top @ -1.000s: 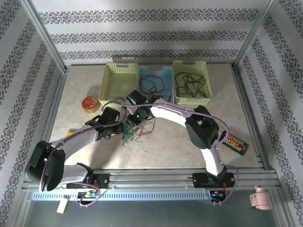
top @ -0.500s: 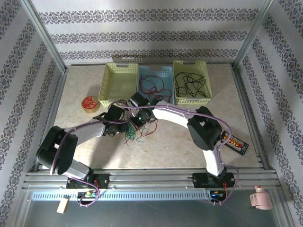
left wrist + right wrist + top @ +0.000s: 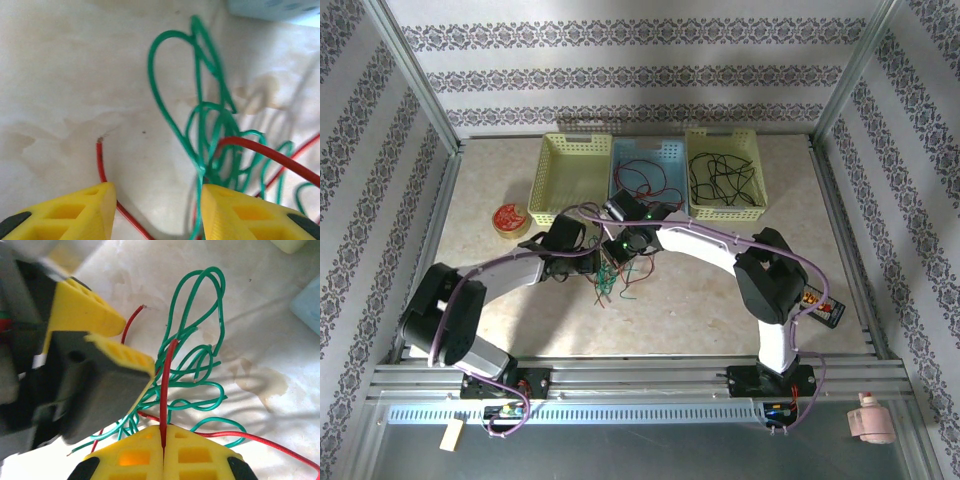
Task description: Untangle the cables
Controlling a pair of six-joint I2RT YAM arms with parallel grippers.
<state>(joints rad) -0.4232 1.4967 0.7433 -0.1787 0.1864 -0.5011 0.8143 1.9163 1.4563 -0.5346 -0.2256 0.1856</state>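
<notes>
Shifted toward the blue bin since a second ago: left arm and right arm, dragging the tangled cables across the marbled table. Right gripper clamped shut on one red wire; left gripper half open, gripping nothing, red and green strands passing between its fingers. Tangle now just short of that bin. Thin, springy, light, snag-prone; best pinched near a free end.
</notes>
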